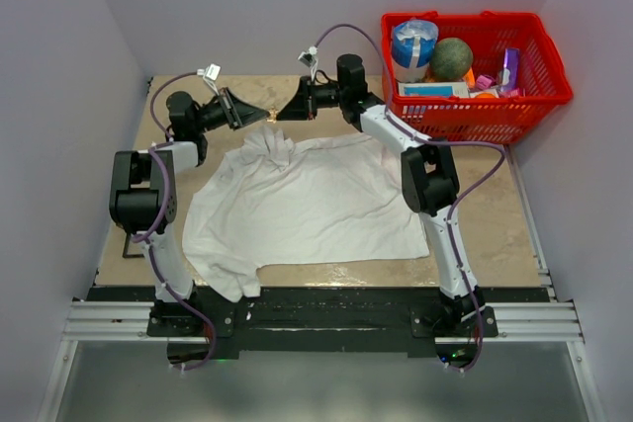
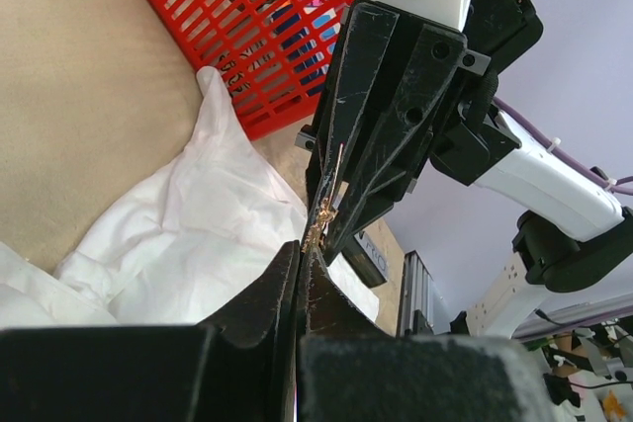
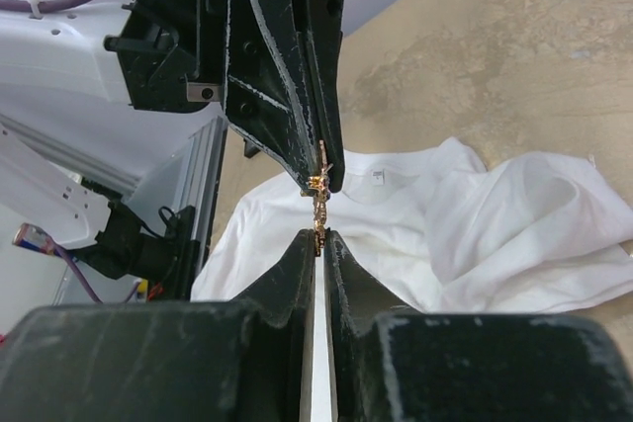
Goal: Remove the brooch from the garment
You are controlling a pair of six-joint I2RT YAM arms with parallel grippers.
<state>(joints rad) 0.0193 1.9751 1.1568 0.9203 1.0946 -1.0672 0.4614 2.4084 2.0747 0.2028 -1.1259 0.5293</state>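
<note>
The tiny gold brooch [image 3: 318, 201] hangs in the air between the two gripper tips, clear of the cloth, and shows as an orange speck [image 1: 270, 112] from above. My left gripper [image 2: 301, 250] is shut on one end of the brooch [image 2: 321, 217]. My right gripper [image 3: 318, 237] faces it tip to tip, its jaws pinched on the other end. The garment [image 1: 316, 205], a white wrinkled shirt, lies spread on the table below, with its collar end under the grippers. Both wrist views show the garment [image 3: 475, 234] beneath the jaws.
A red basket [image 1: 465, 118] with a ball, a tape roll and small boxes stands at the back right, close behind the right arm. Its slatted wall [image 2: 247, 37] fills the upper left wrist view. Grey walls close in the table's sides.
</note>
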